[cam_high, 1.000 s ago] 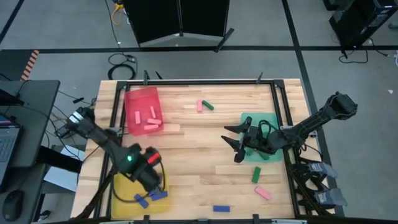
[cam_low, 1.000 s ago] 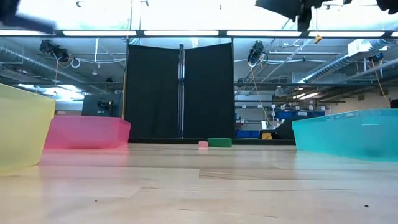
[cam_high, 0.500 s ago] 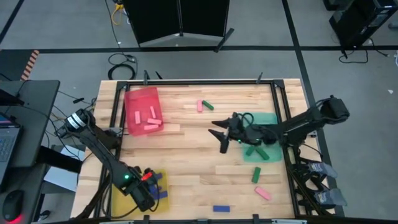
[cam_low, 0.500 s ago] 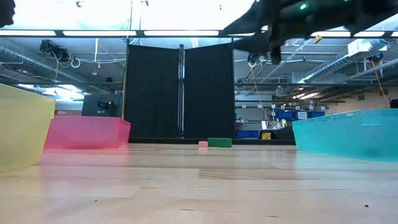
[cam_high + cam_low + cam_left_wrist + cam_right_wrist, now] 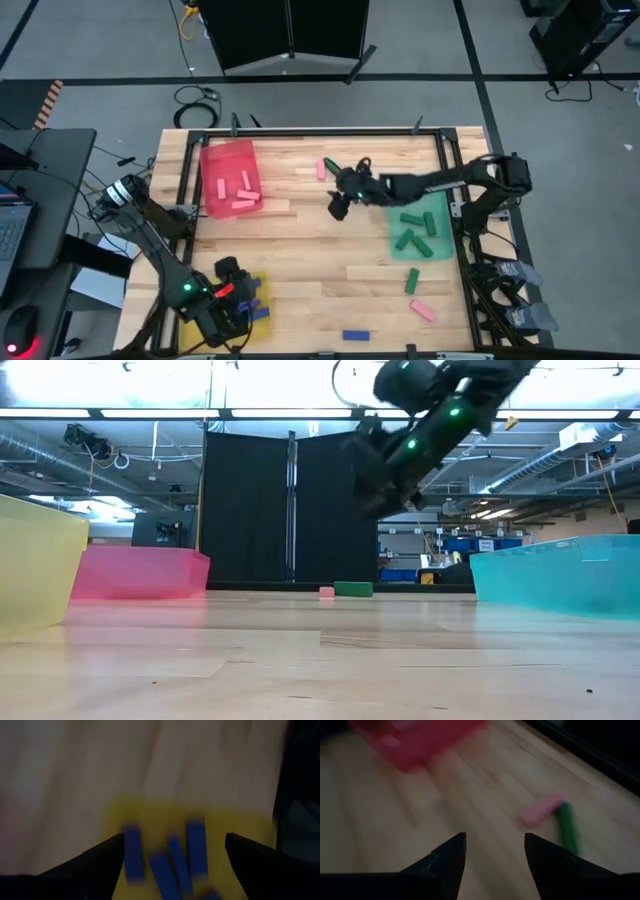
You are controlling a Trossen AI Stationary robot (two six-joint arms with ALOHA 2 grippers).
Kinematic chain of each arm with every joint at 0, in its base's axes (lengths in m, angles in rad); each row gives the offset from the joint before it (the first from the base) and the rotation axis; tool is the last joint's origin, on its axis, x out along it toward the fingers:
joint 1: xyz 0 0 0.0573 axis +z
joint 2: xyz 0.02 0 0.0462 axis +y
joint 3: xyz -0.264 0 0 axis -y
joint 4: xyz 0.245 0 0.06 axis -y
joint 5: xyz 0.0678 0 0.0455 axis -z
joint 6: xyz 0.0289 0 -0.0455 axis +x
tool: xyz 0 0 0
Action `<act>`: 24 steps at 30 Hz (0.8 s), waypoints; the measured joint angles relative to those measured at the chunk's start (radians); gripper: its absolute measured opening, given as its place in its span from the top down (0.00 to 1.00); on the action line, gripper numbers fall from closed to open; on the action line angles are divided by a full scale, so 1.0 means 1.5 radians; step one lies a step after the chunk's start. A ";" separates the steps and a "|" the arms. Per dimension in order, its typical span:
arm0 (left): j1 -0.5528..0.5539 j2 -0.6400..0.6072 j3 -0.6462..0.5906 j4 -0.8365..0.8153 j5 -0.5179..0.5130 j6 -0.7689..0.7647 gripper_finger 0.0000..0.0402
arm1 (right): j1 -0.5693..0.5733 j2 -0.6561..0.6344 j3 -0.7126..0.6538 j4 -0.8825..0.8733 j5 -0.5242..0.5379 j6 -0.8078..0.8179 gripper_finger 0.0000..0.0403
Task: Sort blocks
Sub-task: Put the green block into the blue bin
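Observation:
My left gripper (image 5: 240, 305) hovers open over the yellow tray (image 5: 195, 318) at the near left. In the left wrist view its fingers stand wide on either side of several blue blocks (image 5: 165, 862) lying in the tray, without touching them. My right gripper (image 5: 336, 205) hangs open above the table's middle. Just beyond it a pink block (image 5: 542, 810) and a green block (image 5: 566, 827) lie side by side on the wood near the far edge, also seen as the pink block (image 5: 322, 169) and green block (image 5: 335, 169) from above. Nothing is between its fingers.
A red tray (image 5: 232, 178) with pink blocks stands at the far left. A green tray (image 5: 420, 245) with green blocks stands at the right. Loose on the near right lie a green block (image 5: 411, 280), a pink block (image 5: 423, 311) and a blue block (image 5: 357, 335).
My left gripper has gone toward the table's near edge, over the yellow tray. My right gripper has left the green tray and swung toward the table's left and far edge, up to the pink and green blocks lying there.

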 joint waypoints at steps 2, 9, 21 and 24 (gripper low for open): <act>0.001 -0.007 0.022 0.002 -0.104 0.046 0.14 | -0.030 0.018 0.030 -0.052 -0.005 -0.028 0.47; 0.031 -0.020 0.043 -0.004 -0.453 0.099 0.17 | -0.136 0.084 0.098 -0.143 -0.106 -0.073 0.47; 0.076 -0.026 0.043 -0.024 -0.519 0.099 0.16 | -0.196 0.178 0.131 -0.169 -0.164 -0.130 0.46; 0.076 -0.026 0.043 -0.024 -0.519 0.099 0.16 | -0.199 0.202 0.140 -0.168 -0.163 -0.137 0.45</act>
